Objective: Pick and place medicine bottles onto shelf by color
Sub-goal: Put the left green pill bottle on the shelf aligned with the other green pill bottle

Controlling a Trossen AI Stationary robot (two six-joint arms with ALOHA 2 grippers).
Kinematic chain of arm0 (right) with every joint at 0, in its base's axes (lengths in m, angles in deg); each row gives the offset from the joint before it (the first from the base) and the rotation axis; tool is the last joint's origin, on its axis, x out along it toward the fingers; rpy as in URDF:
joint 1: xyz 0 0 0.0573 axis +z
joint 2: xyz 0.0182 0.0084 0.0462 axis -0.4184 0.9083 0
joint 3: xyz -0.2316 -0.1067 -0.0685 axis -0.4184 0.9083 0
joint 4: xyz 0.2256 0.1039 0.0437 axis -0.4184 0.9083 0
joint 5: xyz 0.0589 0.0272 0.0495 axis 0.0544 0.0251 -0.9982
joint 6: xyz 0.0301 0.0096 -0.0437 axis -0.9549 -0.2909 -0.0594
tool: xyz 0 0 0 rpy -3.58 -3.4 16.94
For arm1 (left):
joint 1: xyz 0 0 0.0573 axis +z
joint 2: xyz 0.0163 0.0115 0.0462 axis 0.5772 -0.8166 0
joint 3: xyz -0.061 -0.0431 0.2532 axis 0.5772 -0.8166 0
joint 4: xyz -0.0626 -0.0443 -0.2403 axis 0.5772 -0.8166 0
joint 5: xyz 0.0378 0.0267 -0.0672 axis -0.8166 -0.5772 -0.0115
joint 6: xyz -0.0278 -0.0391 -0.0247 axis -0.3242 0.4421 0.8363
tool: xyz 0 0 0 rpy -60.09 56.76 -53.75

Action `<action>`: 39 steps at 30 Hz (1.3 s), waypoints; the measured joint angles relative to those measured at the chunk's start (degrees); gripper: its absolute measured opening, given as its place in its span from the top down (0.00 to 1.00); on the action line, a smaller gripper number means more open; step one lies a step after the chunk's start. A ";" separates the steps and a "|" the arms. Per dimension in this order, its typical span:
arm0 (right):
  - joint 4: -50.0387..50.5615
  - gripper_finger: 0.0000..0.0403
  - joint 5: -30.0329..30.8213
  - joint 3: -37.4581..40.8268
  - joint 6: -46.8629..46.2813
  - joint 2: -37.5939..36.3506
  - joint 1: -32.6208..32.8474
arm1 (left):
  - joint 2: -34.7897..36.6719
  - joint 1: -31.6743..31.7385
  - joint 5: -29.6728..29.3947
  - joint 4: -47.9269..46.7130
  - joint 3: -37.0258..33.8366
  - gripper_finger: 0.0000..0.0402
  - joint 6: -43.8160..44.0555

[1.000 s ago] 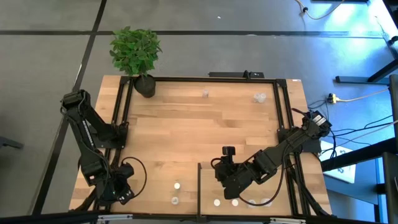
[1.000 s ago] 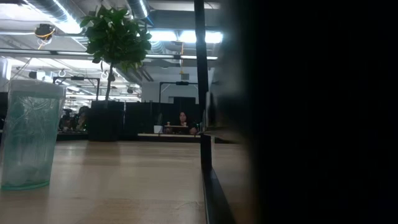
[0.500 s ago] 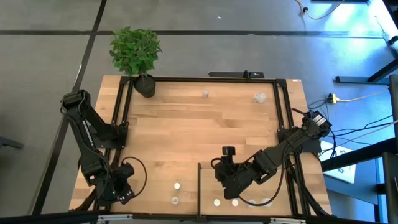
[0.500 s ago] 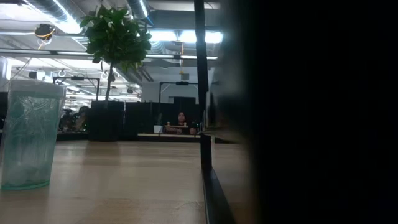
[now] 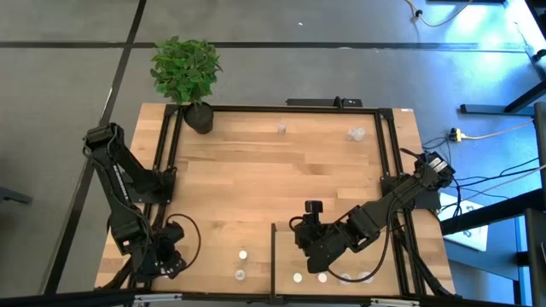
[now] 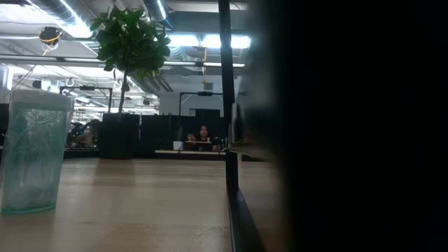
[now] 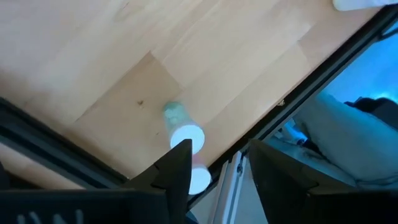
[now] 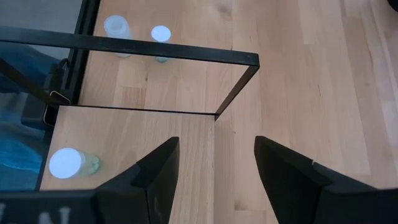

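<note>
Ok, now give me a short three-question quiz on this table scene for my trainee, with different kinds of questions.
1. True or false: the jaws of the right arm are shut on a bottle.
2. In the high view, the potted plant sits at the table's: A) top-left corner, B) top-right corner, C) centre.
3. Which arm reaches over the shelf?

Key: 1 false, the jaws are open and empty. 2 A. 3 the right arm.
</note>
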 joint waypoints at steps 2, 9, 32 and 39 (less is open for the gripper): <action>0.00 0.48 0.00 0.00 0.03 0.00 -0.01 | 0.00 0.00 0.45 -0.06 0.00 0.58 1.00; 0.00 0.48 -0.01 0.00 -0.07 0.00 0.00 | -1.19 0.02 2.51 -2.56 -0.02 0.47 0.67; -0.40 0.48 -0.04 0.00 0.04 0.00 0.00 | -12.70 1.60 7.81 1.91 -0.07 0.45 -9.89; -1.16 0.48 -0.04 0.00 -0.01 0.00 0.00 | -14.20 1.60 7.78 2.06 -0.07 0.45 -9.89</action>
